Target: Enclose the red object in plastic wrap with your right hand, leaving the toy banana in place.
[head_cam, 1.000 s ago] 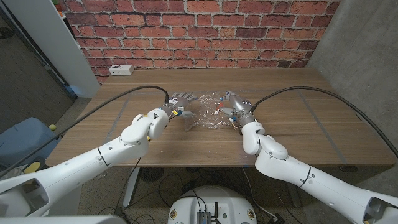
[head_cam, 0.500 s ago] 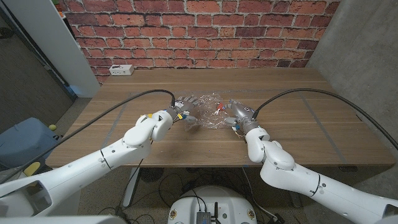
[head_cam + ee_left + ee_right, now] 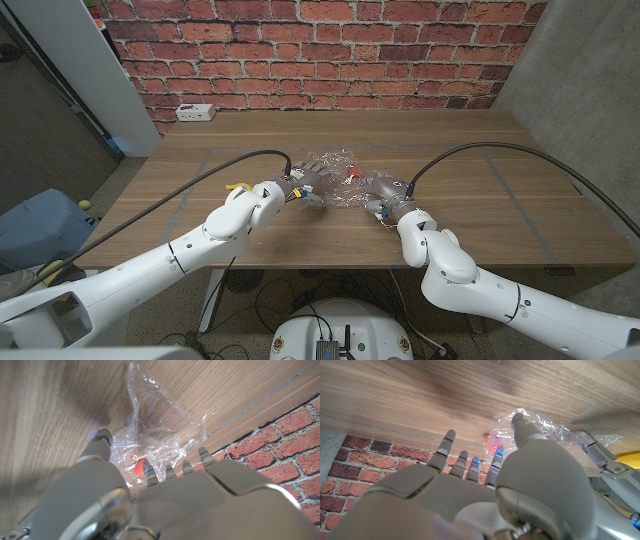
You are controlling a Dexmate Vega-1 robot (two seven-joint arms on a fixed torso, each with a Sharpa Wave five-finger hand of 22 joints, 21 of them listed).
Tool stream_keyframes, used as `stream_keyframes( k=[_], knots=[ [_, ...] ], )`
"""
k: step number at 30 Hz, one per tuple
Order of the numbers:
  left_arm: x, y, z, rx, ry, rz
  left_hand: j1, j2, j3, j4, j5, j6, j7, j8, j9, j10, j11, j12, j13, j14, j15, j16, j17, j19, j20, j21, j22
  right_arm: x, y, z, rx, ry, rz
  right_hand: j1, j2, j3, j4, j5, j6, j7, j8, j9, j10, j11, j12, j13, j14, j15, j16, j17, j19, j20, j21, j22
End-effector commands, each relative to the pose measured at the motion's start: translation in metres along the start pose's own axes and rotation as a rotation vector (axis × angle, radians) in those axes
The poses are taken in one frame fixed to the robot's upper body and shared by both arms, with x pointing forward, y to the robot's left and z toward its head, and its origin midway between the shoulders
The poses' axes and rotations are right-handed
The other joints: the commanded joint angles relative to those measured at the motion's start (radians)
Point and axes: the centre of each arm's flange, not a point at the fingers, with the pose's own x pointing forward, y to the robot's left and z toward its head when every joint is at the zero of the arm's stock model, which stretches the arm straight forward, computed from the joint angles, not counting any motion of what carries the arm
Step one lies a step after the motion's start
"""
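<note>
- Now your left hand (image 3: 305, 187) and right hand (image 3: 380, 187) flank the crinkled clear plastic wrap (image 3: 337, 174), fingers spread, grasping nothing.
- Small red object (image 3: 140, 466) lies under the wrap.

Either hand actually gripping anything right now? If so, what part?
No. Both the left hand and right hand are at the plastic wrap, on its left and right edges, but no closed grip is visible.
</note>
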Motion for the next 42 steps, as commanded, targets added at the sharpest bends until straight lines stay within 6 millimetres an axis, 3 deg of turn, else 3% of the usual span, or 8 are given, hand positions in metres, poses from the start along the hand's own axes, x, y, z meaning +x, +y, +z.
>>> stream_keyframes(
  k=[1,4,5,16,20,24,29,42],
  knots=[
    [0.005,-0.007,0.015,0.017,-0.023,-0.018,0.04,0.023,0.013,0.004,0.004,0.02,-0.001,0.003,0.002,-0.016,0.002,0.009,0.003,-0.071,0.009,0.009,0.004,-0.053,0.009,0.001,0.003,-0.001,0.01,-0.003,-0.051,0.012,0.029,0.022,-0.002,0.011,0.003,0.005,0.002,-0.009,-0.001,0.003,-0.006,-0.007,0.007,0.001,-0.003,-0.008,0.01,0.002,0.008,-0.008,0.0,-0.001],
    [0.007,-0.009,0.017,0.012,-0.026,-0.026,0.072,0.051,0.027,0.007,-0.005,0.034,-0.001,0.005,0.002,-0.01,0.005,0.011,0.003,-0.065,0.011,0.009,0.003,-0.05,0.014,-0.002,0.004,0.002,0.012,-0.005,-0.059,0.019,0.025,0.028,0.0,0.013,0.005,0.006,0.009,-0.007,0.003,0.003,0.0,-0.009,0.011,0.001,0.002,-0.013,0.014,0.001,0.015,-0.011,0.001,-0.001],
    [0.007,-0.01,0.017,0.011,-0.025,-0.026,0.106,0.091,0.045,0.01,-0.017,0.052,-0.001,0.007,0.003,-0.005,0.011,0.013,0.002,-0.06,0.013,0.008,0.002,-0.045,0.018,-0.004,0.004,0.003,0.013,-0.006,-0.062,0.023,0.02,0.029,0.0,0.012,0.007,0.007,0.017,-0.005,0.007,0.002,0.004,-0.012,0.013,0.0,0.004,-0.014,0.016,0.0,0.02,-0.014,0.002,-0.001],
    [0.013,-0.019,0.019,0.033,0.014,-0.051,0.181,0.161,0.072,0.007,-0.037,0.22,0.005,0.046,0.004,0.057,0.003,0.03,0.0,-0.022,-0.004,0.01,0.0,-0.018,0.013,-0.011,0.003,0.016,0.027,-0.014,-0.108,0.044,-0.033,0.047,-0.004,-0.006,0.021,0.012,0.102,0.032,0.037,-0.001,0.092,-0.025,0.045,-0.005,0.088,-0.055,0.061,-0.004,0.126,-0.055,0.028,0.0],
    [0.013,-0.02,0.02,0.045,0.036,-0.035,0.207,0.161,0.052,0.008,-0.045,0.462,0.008,0.092,-0.001,0.143,-0.008,0.044,-0.001,0.018,-0.018,0.01,-0.002,0.019,0.009,-0.017,0.002,0.02,0.032,-0.018,-0.103,0.035,-0.073,0.066,0.001,-0.021,0.024,0.014,0.25,0.023,0.079,-0.004,0.181,-0.042,0.066,-0.009,0.138,-0.085,0.085,-0.007,0.169,-0.074,0.034,0.0],
    [0.012,-0.021,0.02,0.052,0.066,0.012,0.253,0.159,0.03,0.005,-0.046,0.751,0.05,0.133,-0.006,0.275,-0.014,0.06,-0.003,0.096,-0.049,0.017,-0.004,0.094,-0.005,-0.013,0.0,0.022,0.037,-0.019,-0.098,0.012,-0.161,0.1,0.012,-0.036,0.023,0.014,0.463,0.011,0.133,-0.01,0.291,-0.071,0.088,-0.013,0.209,-0.128,0.122,-0.009,0.216,-0.097,0.042,0.001],
    [0.009,-0.021,0.019,0.054,0.098,0.075,0.322,0.184,0.028,0.002,-0.047,0.96,0.125,0.157,-0.001,0.404,-0.031,0.07,-0.005,0.178,-0.082,0.018,-0.006,0.176,-0.02,0.001,-0.001,0.024,0.04,-0.021,-0.072,-0.024,-0.267,0.136,0.02,-0.06,0.024,0.01,0.67,0.078,0.187,-0.008,0.416,-0.099,0.108,-0.017,0.283,-0.183,0.163,-0.01,0.259,-0.116,0.051,0.002],
    [0.001,-0.011,0.008,-0.048,0.102,0.102,0.363,0.193,0.02,0.004,-0.044,0.997,0.174,0.137,0.006,0.475,-0.032,0.069,-0.006,0.249,-0.109,0.019,-0.007,0.253,-0.03,0.022,0.0,0.012,0.025,-0.028,0.049,-0.061,-0.506,0.161,0.041,-0.046,0.025,0.01,0.687,0.134,0.177,-0.009,0.499,-0.084,0.121,-0.018,0.36,-0.228,0.182,-0.02,0.3,-0.127,0.065,0.003]
  ],
)
